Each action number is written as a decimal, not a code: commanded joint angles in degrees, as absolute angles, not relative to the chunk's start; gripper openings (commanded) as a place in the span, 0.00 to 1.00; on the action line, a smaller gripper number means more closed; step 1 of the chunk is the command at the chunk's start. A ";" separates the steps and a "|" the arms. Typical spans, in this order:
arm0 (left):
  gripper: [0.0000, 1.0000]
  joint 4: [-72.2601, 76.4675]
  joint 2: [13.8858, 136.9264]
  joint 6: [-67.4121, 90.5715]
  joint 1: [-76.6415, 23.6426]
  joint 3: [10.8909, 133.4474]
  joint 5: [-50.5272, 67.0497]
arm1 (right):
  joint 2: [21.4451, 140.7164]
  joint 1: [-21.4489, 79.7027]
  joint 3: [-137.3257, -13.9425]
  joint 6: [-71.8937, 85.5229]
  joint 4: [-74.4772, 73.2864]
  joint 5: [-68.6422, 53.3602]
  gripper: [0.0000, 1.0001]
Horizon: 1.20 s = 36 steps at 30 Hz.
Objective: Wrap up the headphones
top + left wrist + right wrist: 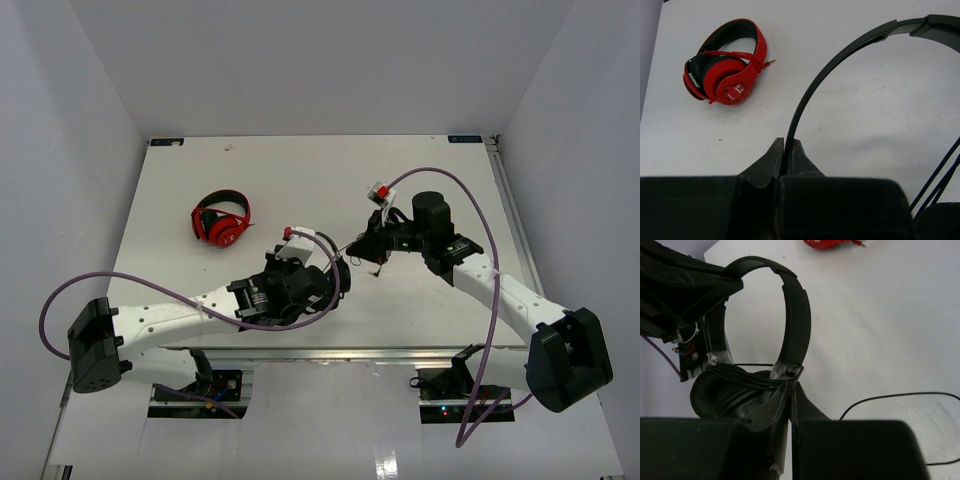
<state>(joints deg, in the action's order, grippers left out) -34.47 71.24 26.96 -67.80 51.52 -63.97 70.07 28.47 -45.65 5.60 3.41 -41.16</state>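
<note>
Headphones [795, 325] hang between both arms, left gripper [785, 152] clamped on the headband [940, 27], right gripper [791, 390] pinched shut on the cable [890, 397] at the earcup [725, 390] just ahead. Some strands cross that earcup, yet much trails loose beside it: wrapping looks part done.

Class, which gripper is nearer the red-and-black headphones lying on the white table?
Left. The left gripper sits right of the red-and-black headphones; the right gripper lies farther right.
</note>
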 commanded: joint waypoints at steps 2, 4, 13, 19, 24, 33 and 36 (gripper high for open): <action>0.00 -42.45 73.57 27.96 -68.17 53.50 -71.08 | 68.12 27.69 -48.81 3.49 3.35 -48.07 0.08; 0.00 -42.61 74.12 28.93 -68.20 53.76 -71.64 | 68.42 27.69 -48.79 4.16 4.83 -52.51 0.08; 0.00 -42.49 74.94 33.22 -68.20 53.16 -69.60 | 72.50 28.09 -43.38 23.23 30.94 -61.81 0.10; 0.00 -42.32 75.59 36.52 -68.20 53.35 -68.73 | 76.68 29.97 -43.11 26.68 36.91 -63.33 0.14; 0.00 -42.35 75.37 37.34 -68.20 54.49 -66.92 | 78.24 32.12 -41.27 30.26 43.38 -63.35 0.14; 0.00 -47.78 73.69 47.84 -67.48 57.99 -64.14 | 74.47 38.71 -39.54 24.84 34.67 -53.16 0.12; 0.00 -52.99 75.10 53.24 -67.33 60.57 -63.99 | 72.67 41.37 -39.40 23.52 31.52 -48.35 0.11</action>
